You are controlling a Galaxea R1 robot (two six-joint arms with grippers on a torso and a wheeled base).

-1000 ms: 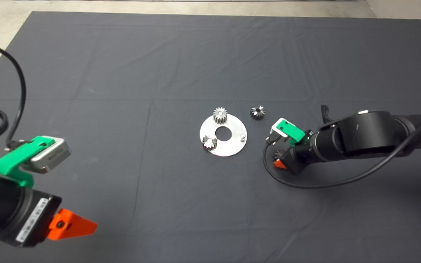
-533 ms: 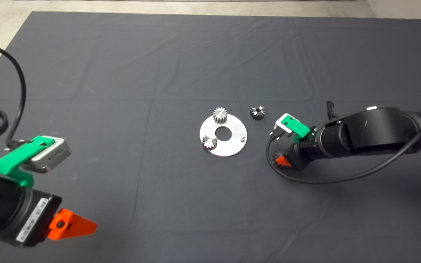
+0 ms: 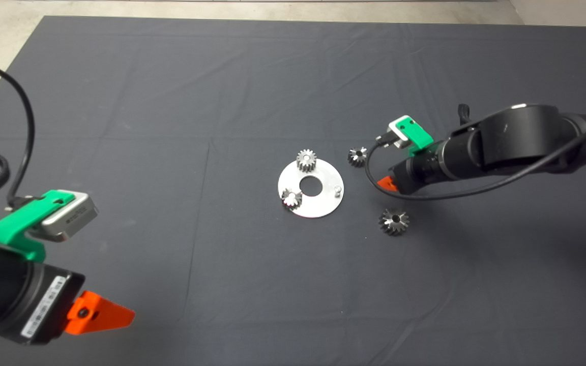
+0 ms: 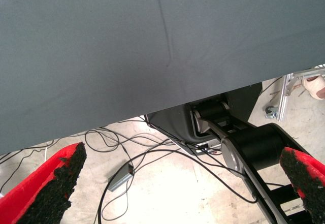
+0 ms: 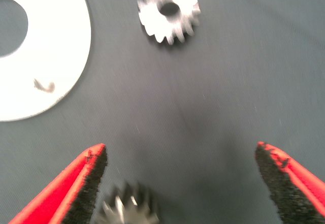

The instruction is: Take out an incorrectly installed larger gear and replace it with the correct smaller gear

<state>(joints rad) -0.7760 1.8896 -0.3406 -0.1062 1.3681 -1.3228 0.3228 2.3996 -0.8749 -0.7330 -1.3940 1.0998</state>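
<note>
The larger gear point(image 3: 393, 221) lies flat on the mat, right of the round steel plate point(image 3: 323, 206). Its edge shows in the right wrist view point(image 5: 127, 211), close to one finger. My right gripper point(image 3: 386, 183) is open and empty point(image 5: 180, 149). It hovers between the larger gear and a loose smaller gear point(image 3: 357, 156) point(image 5: 169, 11) that lies beyond the plate's far right edge. The plate carries two small gears point(image 3: 305, 160) point(image 3: 291, 198) and a bare peg point(image 3: 338, 190) point(image 5: 44, 85). My left gripper point(image 3: 100, 315) is parked, open, at the lower left.
The plate point(image 5: 56, 46) has a round centre hole point(image 3: 312, 186). The right arm's black cable point(image 3: 425, 195) loops over the mat near the larger gear. The left wrist view shows the mat's edge point(image 4: 152, 56), floor cables and the robot's base.
My right gripper has drawn away from the larger gear, which now lies uncovered on the mat. It has moved toward the far side, near the loose smaller gear. The left arm is still.
</note>
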